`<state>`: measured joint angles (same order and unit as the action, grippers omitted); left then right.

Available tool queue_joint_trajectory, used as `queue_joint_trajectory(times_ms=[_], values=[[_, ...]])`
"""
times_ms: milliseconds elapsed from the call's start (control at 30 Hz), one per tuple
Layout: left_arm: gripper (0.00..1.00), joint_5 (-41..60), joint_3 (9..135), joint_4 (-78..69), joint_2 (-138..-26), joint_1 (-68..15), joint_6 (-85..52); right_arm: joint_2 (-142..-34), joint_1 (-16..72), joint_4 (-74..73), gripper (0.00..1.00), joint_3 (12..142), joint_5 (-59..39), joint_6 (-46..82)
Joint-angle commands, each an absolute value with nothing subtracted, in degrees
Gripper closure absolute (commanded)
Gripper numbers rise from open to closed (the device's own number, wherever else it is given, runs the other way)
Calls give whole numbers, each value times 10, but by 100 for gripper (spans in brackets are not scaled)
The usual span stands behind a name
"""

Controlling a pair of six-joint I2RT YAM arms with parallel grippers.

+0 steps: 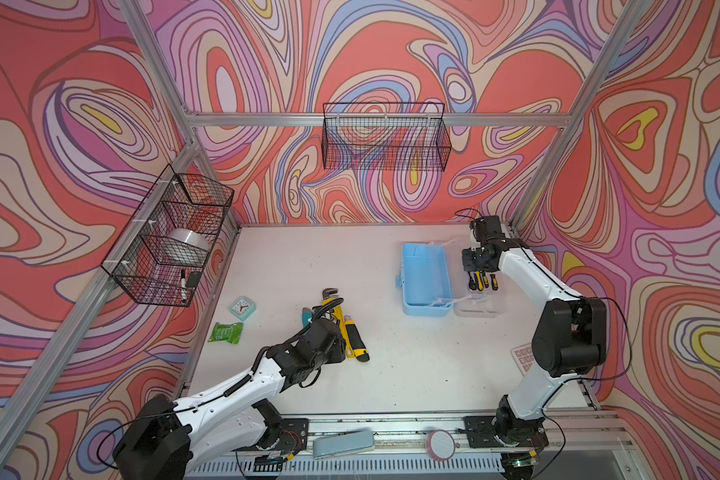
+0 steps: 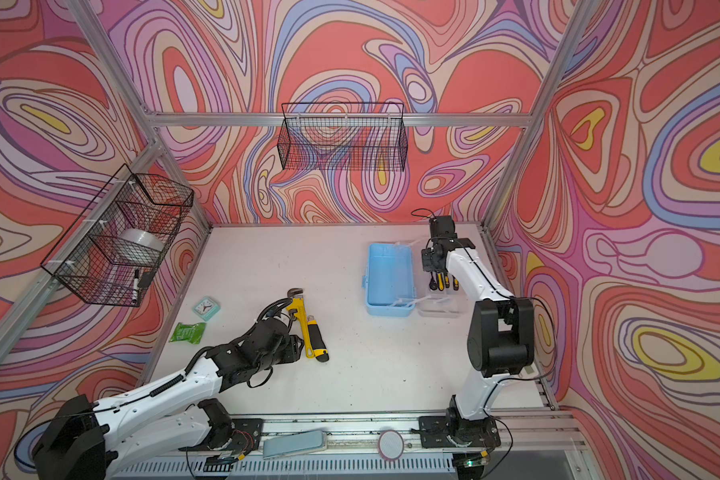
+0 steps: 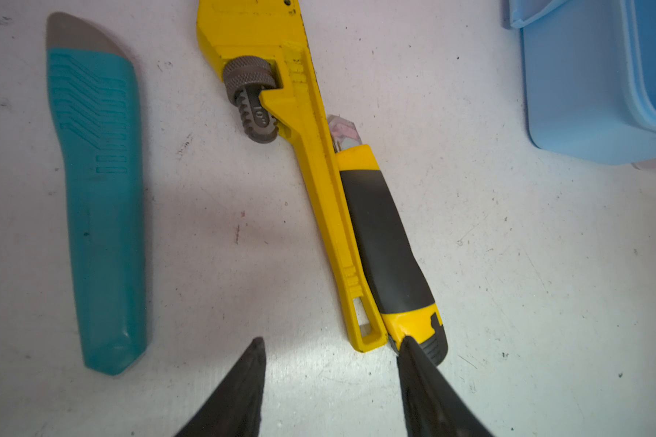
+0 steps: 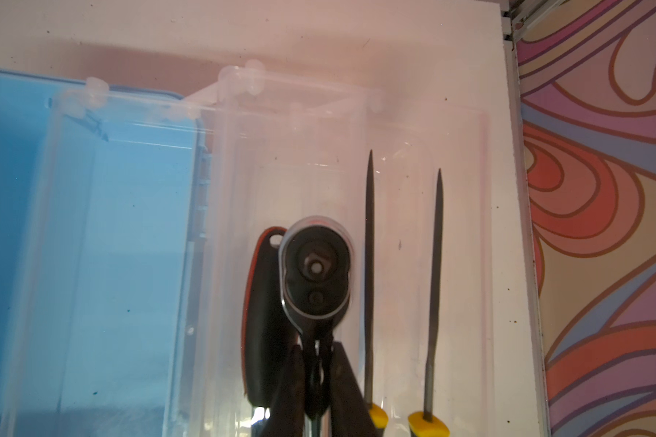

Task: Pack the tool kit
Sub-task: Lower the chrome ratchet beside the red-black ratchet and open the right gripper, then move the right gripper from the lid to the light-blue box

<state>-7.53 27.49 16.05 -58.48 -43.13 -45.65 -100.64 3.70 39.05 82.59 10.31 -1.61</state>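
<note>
The tool kit [image 1: 427, 278] [image 2: 389, 280] lies open at the back right, its light blue base empty. Its clear lid [image 1: 479, 305] [image 4: 459, 189] is folded flat to the right. Over the lid, my right gripper [image 4: 319, 350] [image 1: 472, 272] is shut on a black ratchet [image 4: 317, 272]. Two yellow-handled files [image 4: 370, 265] and a black-and-red handle [image 4: 262, 321] lie in the lid. My left gripper [image 3: 332, 340] [image 1: 341, 345] is open just above the table. It sits at the near ends of a yellow pipe wrench [image 3: 311, 181] [image 1: 335, 309] and a yellow-and-black utility knife [image 3: 387, 246] [image 1: 356, 338], one fingertip [image 3: 408, 346] over the knife's end.
A teal-handled tool [image 3: 99, 196] [image 1: 306, 318] lies left of the wrench. A mint clock [image 1: 242, 308] and a green packet [image 1: 225, 332] sit near the left edge. Wire baskets [image 1: 171, 237] [image 1: 385, 137] hang on the walls. A grey-blue slab [image 1: 344, 442] and a round disc [image 1: 440, 444] rest on the front rail.
</note>
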Motion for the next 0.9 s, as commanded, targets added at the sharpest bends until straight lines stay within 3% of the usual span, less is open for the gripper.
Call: queue_joint_trajectory(times_ms=[0,267,600,867], values=[[43,-83,272,156,-577,-433,-456,-1012,34,384,92,835,112,-1],[43,-82,275,156,-579,-433,-455,-998,34,391,62,837,111,5],[43,-78,278,156,-591,-433,-458,-948,47,411,52,847,37,55],[36,-91,274,163,-573,-432,-460,-945,156,387,51,820,26,118]])
